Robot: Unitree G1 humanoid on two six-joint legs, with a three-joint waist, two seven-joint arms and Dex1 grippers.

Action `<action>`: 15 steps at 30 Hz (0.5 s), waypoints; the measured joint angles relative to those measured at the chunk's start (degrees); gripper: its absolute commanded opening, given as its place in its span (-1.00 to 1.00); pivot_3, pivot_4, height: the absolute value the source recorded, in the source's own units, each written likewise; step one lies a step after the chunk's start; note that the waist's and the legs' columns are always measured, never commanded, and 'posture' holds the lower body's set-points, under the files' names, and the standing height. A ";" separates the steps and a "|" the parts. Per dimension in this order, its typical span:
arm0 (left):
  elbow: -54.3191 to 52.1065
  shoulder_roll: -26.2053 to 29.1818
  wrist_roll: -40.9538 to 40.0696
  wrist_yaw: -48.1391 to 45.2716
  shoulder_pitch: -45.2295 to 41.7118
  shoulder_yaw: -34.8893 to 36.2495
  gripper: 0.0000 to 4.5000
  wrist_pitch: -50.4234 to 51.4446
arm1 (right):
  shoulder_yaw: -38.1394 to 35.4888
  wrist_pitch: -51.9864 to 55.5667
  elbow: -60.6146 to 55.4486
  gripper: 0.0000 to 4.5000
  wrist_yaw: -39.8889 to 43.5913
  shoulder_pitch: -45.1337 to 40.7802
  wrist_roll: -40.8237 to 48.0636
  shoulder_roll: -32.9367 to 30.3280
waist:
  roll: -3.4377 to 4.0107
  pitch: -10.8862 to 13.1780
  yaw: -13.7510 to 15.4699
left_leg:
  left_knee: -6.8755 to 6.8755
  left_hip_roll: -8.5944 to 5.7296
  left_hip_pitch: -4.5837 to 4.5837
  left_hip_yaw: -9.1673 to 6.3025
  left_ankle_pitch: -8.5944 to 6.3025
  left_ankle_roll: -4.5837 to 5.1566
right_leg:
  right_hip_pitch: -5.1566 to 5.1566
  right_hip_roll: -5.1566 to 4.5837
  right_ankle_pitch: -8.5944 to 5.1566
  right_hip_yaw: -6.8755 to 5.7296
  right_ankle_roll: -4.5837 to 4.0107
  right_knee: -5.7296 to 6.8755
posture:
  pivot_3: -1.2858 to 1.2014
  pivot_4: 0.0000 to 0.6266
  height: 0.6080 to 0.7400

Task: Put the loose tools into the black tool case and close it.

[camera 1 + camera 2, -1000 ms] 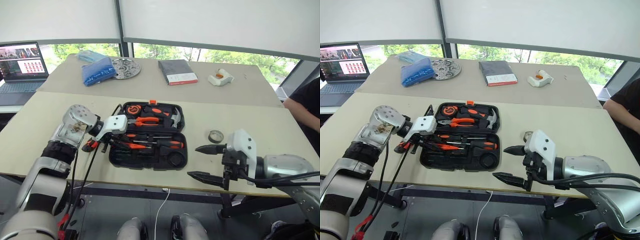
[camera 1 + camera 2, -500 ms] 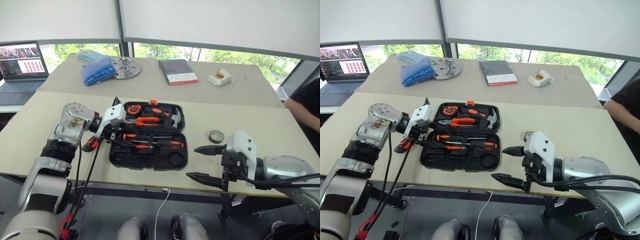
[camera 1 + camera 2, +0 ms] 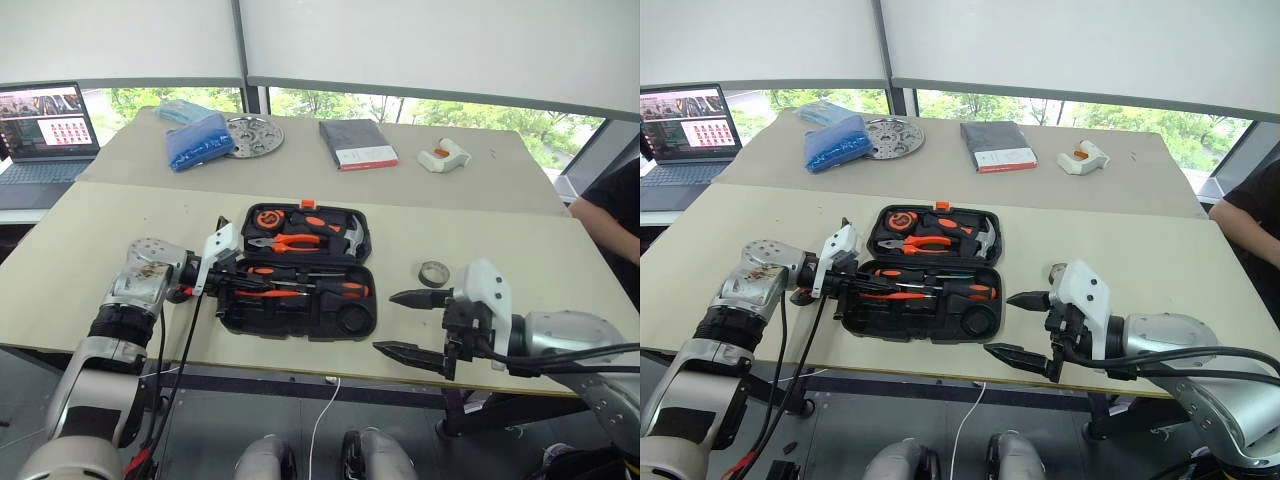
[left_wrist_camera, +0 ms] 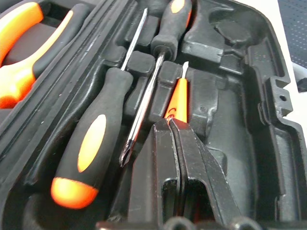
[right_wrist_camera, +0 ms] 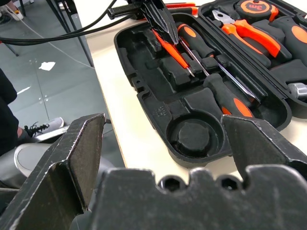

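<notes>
Left gripper (image 4: 175, 125) pressed together on the slim orange screwdriver (image 4: 177, 98) inside the open tool case (image 3: 300, 322); right gripper (image 3: 400, 322) spread wide, holding nothing.

Slim orange-red screwdriver (image 4: 176, 98) handle hidden behind left gripper (image 4: 169, 125)

Probably an office or lab: long beige tables (image 3: 470, 190), an open laptop (image 3: 45, 130), big blind-covered windows (image 3: 420, 50).

Head cameras overlook; wrist cameras closely share the case (image 5: 192, 96).
</notes>
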 measured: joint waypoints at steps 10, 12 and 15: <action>-2.11 -0.71 0.15 4.04 5.62 1.37 -0.98 -8.40 | 0.08 0.00 1.76 1.00 -0.41 0.06 -0.73 0.39 | 0.30 -0.19 -0.06 | -0.10 0.05 0.76 -0.05 -0.22 0.10 | 0.71 -0.12 -0.01 0.02 0.00 -0.07 | 0.03 -0.52 0.67; -2.09 -0.72 0.13 4.62 5.66 1.61 -0.98 -8.44 | 0.08 0.00 2.10 1.00 -0.39 0.07 -0.85 0.45 | 0.34 -0.21 -0.03 | -0.10 0.05 0.75 -0.06 -0.23 0.11 | 0.71 -0.14 0.00 0.02 0.02 -0.07 | 0.03 -0.52 0.67; -3.23 -0.43 -0.83 6.67 5.89 3.17 -0.87 -5.38 | 1.08 0.00 2.63 1.00 -0.19 -1.40 -0.96 0.93 | 0.32 -0.20 -0.21 | -0.10 0.06 0.69 -0.06 -0.21 0.10 | 0.65 -0.10 0.00 0.03 0.03 -0.06 | 0.03 -0.52 0.67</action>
